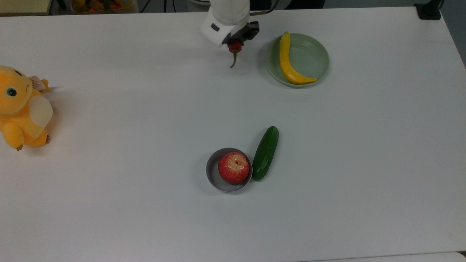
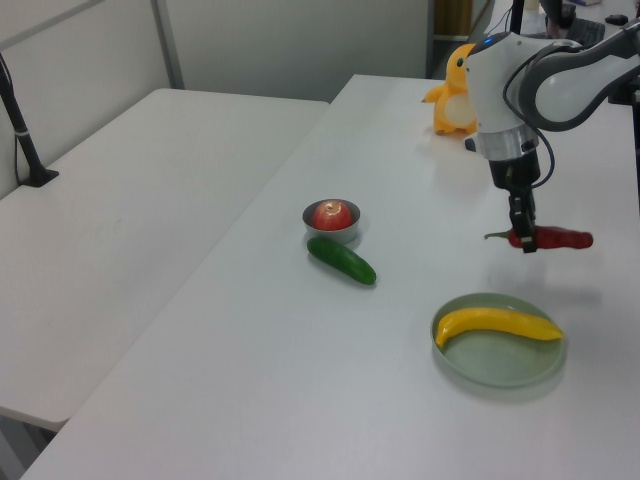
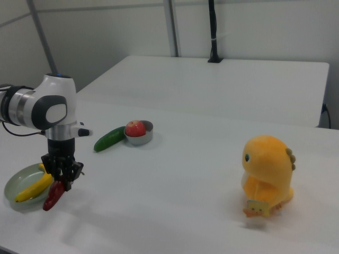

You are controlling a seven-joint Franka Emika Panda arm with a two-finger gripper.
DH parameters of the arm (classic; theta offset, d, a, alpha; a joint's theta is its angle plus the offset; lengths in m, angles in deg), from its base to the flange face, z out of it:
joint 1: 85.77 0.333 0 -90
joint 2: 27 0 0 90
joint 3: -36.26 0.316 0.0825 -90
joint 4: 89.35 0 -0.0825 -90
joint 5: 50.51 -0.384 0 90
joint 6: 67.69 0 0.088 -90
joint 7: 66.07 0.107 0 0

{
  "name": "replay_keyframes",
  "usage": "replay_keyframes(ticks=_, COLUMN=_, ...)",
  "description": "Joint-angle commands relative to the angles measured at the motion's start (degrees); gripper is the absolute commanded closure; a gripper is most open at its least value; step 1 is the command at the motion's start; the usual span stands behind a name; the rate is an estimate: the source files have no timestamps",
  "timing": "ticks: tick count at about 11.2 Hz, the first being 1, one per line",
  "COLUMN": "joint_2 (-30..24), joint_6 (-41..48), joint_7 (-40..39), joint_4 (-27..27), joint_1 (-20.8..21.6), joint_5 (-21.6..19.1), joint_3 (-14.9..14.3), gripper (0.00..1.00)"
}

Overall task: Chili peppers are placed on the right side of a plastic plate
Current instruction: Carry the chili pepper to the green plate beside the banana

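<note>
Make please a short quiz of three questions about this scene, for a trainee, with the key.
1. True or false: the hand holds the chili pepper above the table.
2. What lies on the plastic plate? A) the cucumber B) the banana C) the apple
3. In the top view, on which side of the plate is the pepper now?

Key:
1. True; in the left view the pepper hangs clear of the surface.
2. B. The apple sits in the grey bowl, with the cucumber right beside the bowl.
3. On the top view's left, outside the rim.
</note>
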Motion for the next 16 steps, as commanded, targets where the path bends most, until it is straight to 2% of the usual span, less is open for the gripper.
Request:
replay_keyframes(ticks=1, joint_2=1.7, joint_6=-7.2, joint_7=1.3, joint_4=0.8, joint_1=0.5, joint_5=-2.7, joint_3=3.1, gripper=0.96)
replay_keyframes(ticks=2, joint_2=3.0, joint_6=-9.2, joint_7=1.9, joint_4=0.8, joint_1=2.3, joint_5=-2.7, joint_3=3.1, gripper=0.93)
replay_keyframes(ticks=4, joint_2=4.3, joint_6=-11.5, joint_7=2.0, joint_4=0.9, joint_1=3.1, joint_5=-2.7, joint_3=3.1, gripper=0.9)
replay_keyframes(ticks=6, joint_2=4.7, joint_6=-12.2, joint_7=2.0, joint_4=0.9, joint_1=3.8, joint_5=-2.7, joint_3=3.1, gripper=0.81)
replay_keyframes(ticks=7, joint_2=4.9, joint_6=-12.1, joint_7=2.0, joint_4=0.9, joint_1=3.8, joint_5=-2.7, joint_3=3.1, gripper=0.7)
replay_keyframes(ticks=9, joint_2=4.7, joint_6=-11.4, joint_7=2.0, joint_4=0.7, joint_1=3.7, joint_5=-2.7, joint_3=3.1, gripper=0.38)
replay_keyframes(ticks=10, joint_2=4.7, joint_6=-11.3, joint_7=2.0, joint_4=0.7, joint_1=3.8, joint_5=-2.7, joint_3=3.1, gripper=0.25)
replay_keyframes(ticks=11, joint_2=4.7, joint_6=-11.3, joint_7=2.0, joint_4=0.7, joint_1=3.8, joint_5=-2.7, joint_3=3.1, gripper=0.17)
replay_keyframes(ticks=13, joint_2=4.0, joint_6=-11.1, joint_7=3.0, joint_4=0.3, joint_1=3.7, joint_5=-2.7, joint_3=3.1, gripper=0.15)
replay_keyframes(ticks=14, joint_2=3.9, joint_6=-8.9, joint_7=3.3, joint_4=-1.1, joint_1=3.7, joint_5=-2.7, joint_3=3.1, gripper=0.13)
replay_keyframes(ticks=16, joint_2=1.8, joint_6=-3.8, joint_7=5.7, joint_4=-5.3, joint_1=3.4, joint_5=-2.7, joint_3=2.8, gripper=0.0)
